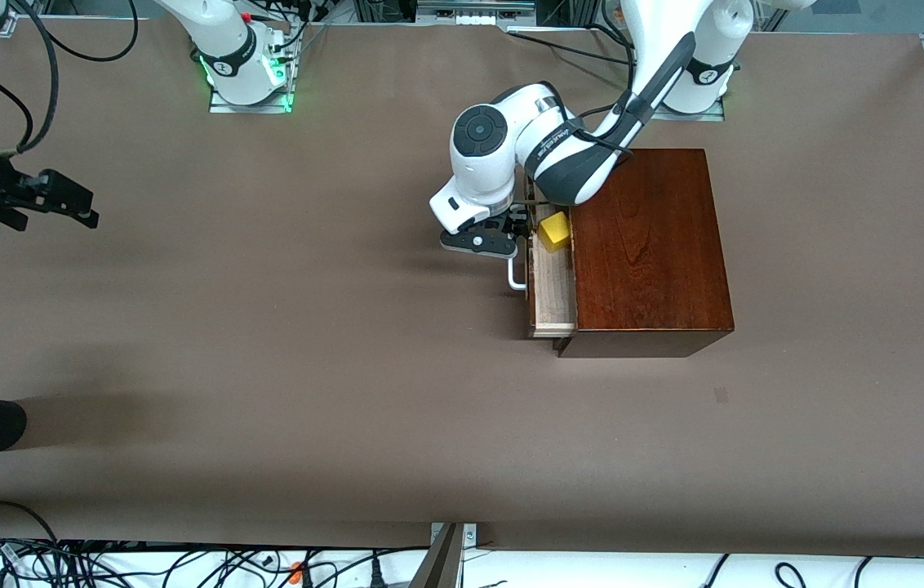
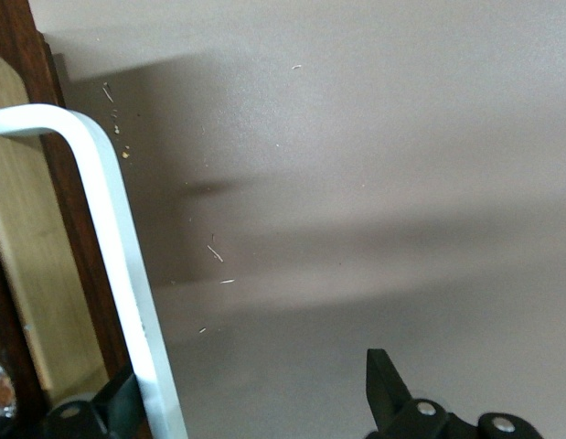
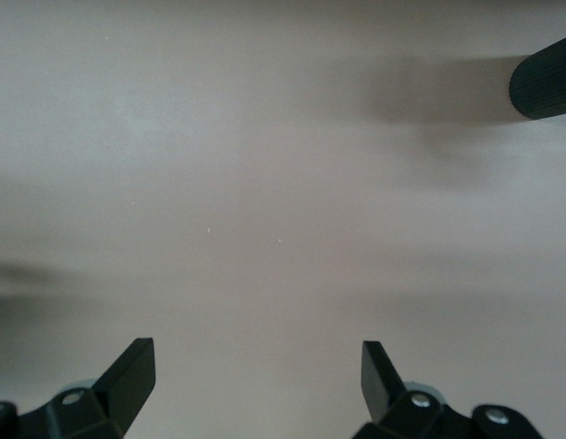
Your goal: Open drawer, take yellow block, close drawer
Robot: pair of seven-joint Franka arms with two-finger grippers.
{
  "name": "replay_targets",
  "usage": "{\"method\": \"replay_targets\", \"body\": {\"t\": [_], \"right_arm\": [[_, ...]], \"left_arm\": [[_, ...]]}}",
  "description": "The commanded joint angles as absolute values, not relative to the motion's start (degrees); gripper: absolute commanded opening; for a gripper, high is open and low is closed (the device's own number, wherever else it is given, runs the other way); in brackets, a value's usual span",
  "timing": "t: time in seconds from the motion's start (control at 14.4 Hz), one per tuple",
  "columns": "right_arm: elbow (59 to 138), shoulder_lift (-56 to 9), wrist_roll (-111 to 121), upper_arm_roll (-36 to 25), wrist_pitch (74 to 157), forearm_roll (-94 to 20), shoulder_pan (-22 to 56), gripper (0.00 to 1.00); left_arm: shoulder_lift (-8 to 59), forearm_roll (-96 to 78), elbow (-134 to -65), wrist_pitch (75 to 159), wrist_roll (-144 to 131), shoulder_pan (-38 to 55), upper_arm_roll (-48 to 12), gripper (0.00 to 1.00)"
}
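Drawer (image 1: 552, 282) partly open, block (image 1: 554, 230) inside, untaken. Left gripper (image 1: 516, 238) wide open around handle (image 2: 113, 247); right gripper (image 3: 258, 380) open, empty, moving frame-left.

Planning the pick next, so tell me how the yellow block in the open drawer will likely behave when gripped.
The yellow block looks like a small flat-faced cube, so it probably won't roll and should sit squarely between pads. Its size suggests it is light. It lies in the drawer close under the box's top edge, so access may be tight.

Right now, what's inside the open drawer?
The yellow block sits on the pale wood floor of the drawer, at the end farther from the front camera. The part under the wooden box is hidden.
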State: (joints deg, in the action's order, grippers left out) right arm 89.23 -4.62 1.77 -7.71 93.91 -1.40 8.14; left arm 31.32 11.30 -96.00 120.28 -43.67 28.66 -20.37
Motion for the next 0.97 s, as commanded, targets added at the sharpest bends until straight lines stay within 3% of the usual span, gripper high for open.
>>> {"method": "replay_targets", "body": {"t": [0.0, 0.63, 0.9], "right_arm": [[88.2, -5.2, 1.8, -7.5, 94.0, -0.8, 7.6, 1.00], [88.5, -8.3, 1.8, -6.1, 93.4, -1.6, 11.3, 1.00], [88.2, -9.7, 1.1, -6.1, 94.1, -1.7, 15.2, 1.00]], "left_arm": [[33.5, 9.8, -91.9, 121.5, -44.7, 30.1, -20.7, 1.00], [32.4, 9.9, -91.8, 120.3, -43.9, 29.9, -20.6, 1.00], [29.5, 10.8, -90.4, 113.0, -41.0, 29.4, -20.6, 1.00]]}}
